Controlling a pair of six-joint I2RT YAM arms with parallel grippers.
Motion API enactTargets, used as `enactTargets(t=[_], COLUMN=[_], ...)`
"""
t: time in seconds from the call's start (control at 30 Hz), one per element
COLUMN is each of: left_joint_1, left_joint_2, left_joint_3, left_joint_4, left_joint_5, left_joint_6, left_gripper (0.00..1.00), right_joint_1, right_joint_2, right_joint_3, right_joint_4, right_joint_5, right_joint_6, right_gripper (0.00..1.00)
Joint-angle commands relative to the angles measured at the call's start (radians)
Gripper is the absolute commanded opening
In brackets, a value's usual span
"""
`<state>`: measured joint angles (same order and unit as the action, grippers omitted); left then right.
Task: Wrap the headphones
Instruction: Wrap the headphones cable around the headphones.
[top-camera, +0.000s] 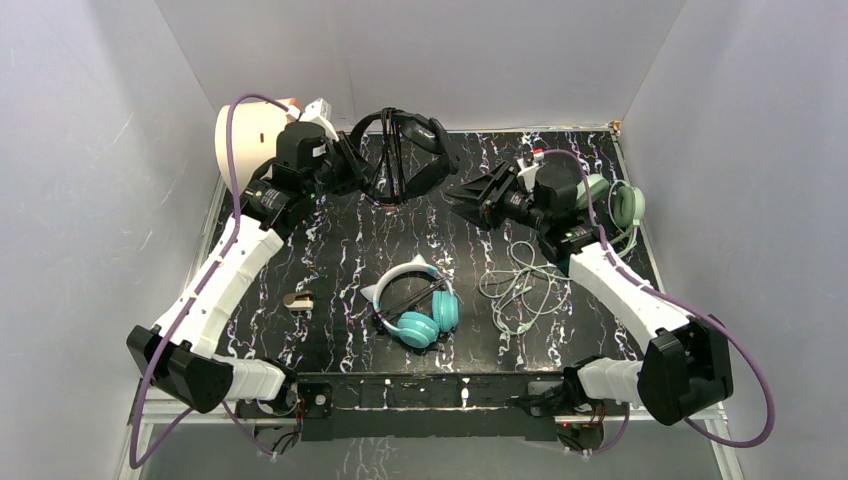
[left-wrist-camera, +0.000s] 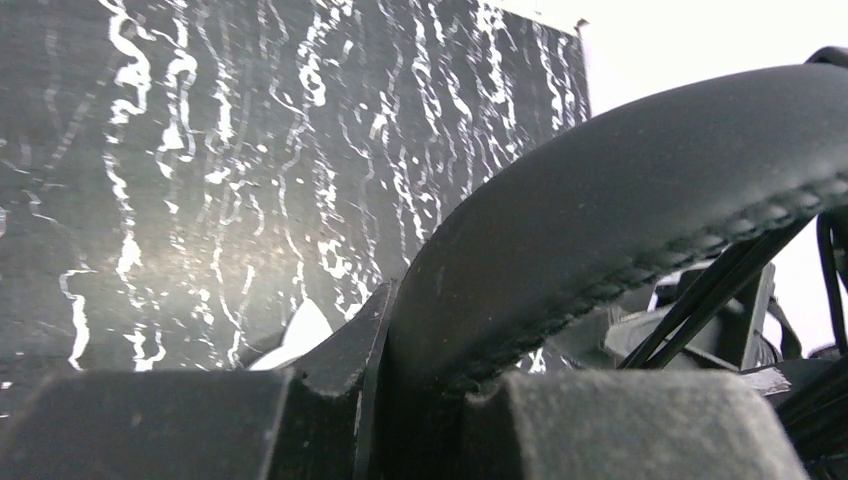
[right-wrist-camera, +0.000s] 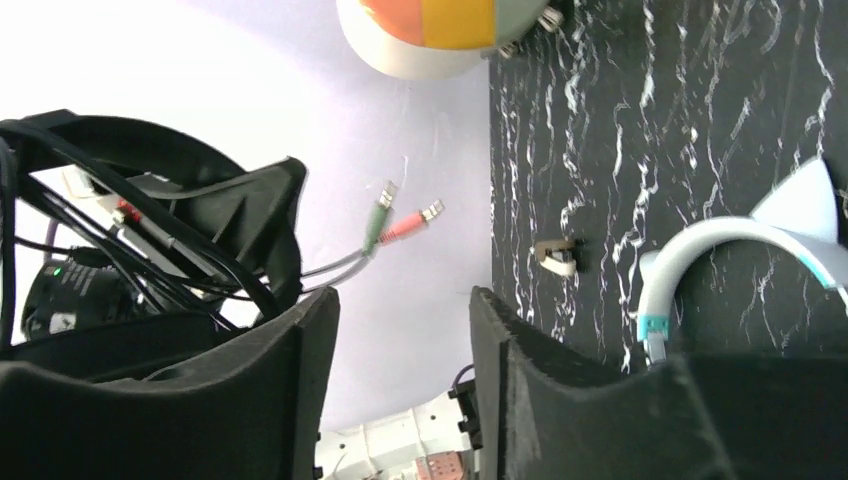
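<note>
Above the far part of the marbled black table (top-camera: 330, 240), the left gripper (top-camera: 358, 165) is clamped on the black headphones (top-camera: 405, 150). The left wrist view shows the padded headband (left-wrist-camera: 620, 190) running between the two fingers, which press it from both sides. The headset is held up in the air just to the right of that gripper, with dark cords hanging across its frame. Its cups are clear of the table.

The right gripper (top-camera: 478, 200) is over the far middle of the table. Its fingers are spread wide with nothing between them, and they point toward the black headphones, a short way off. In its wrist view a green and a pink jack plug (right-wrist-camera: 400, 215) hang on a grey lead beside that headset.

The sage-green headphones (top-camera: 625, 203) lie behind the right wrist at the table's right edge, and their light cable (top-camera: 520, 285) sprawls in loose loops nearer the arm bases. The teal headphones (top-camera: 420, 310), with a white cat-ear band, lie at the near centre, well apart from both grippers. A small clip (top-camera: 298, 299) lies to their left.
</note>
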<state>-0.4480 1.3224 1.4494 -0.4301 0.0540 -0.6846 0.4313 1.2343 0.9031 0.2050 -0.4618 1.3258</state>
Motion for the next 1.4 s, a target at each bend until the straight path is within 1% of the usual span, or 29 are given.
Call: enactTargets(t=[0.0,0.03,0.1,0.17,0.2,0.33,0.5,0.6,0.63,0.73,0.9,1.0,1.13,1.23,1.37], left_joint_1=[0.005,0.005,0.005,0.005,0.004,0.005,0.005,0.005,0.004,0.005,0.005,0.005,0.005,0.005,0.005], left_joint_2=[-0.031,-0.026,-0.017,-0.009,-0.007,-0.005,-0.013,-0.014,-0.015,-0.022,-0.032,-0.034,-0.044,-0.045,-0.045], left_joint_3=[0.059,0.061,0.066,0.068,0.065,0.051,0.021,0.013,0.01,0.0,-0.017,-0.023,-0.029,-0.034,-0.034], left_joint_4=[0.043,0.048,0.053,0.061,0.068,0.085,0.108,0.111,0.111,0.112,0.114,0.116,0.112,0.118,0.119], left_joint_5=[-0.152,-0.169,-0.196,-0.216,-0.223,-0.224,-0.207,-0.196,-0.193,-0.191,-0.203,-0.218,-0.254,-0.249,-0.242], left_joint_6=[0.065,0.073,0.086,0.093,0.093,0.086,0.068,0.066,0.067,0.072,0.079,0.077,0.05,0.039,0.036], left_gripper=[0.0,0.0,0.0,0.0,0.0,0.0,0.0,0.0,0.0,0.0,0.0,0.0,0.0,0.0,0.0], right_joint_1=[0.033,0.063,0.108,0.156,0.178,0.232,0.299,0.317,0.321,0.327,0.335,0.345,0.359,0.36,0.379], right_joint_2=[0.01,0.014,0.025,0.033,0.039,0.112,0.206,0.244,0.253,0.272,0.249,0.228,0.196,0.209,0.238], right_joint_3=[0.027,0.025,0.025,0.012,0.003,-0.012,0.023,0.013,0.02,0.044,0.043,0.042,0.023,0.041,0.087], right_joint_4=[-0.054,-0.068,-0.075,-0.034,-0.002,0.136,0.21,0.316,0.322,0.321,0.289,0.254,0.243,0.251,0.227], right_joint_5=[0.036,0.052,0.071,0.115,0.14,0.174,0.226,0.274,0.281,0.286,0.333,0.335,0.404,0.414,0.419], right_joint_6=[0.214,0.292,0.395,0.482,0.521,0.649,0.733,0.773,0.774,0.771,0.769,0.762,0.759,0.766,0.77], right_gripper=[0.67,0.73,0.8,0.89,0.92,0.93,0.88,0.76,0.76,0.74,0.73,0.69,0.69,0.6,0.59])
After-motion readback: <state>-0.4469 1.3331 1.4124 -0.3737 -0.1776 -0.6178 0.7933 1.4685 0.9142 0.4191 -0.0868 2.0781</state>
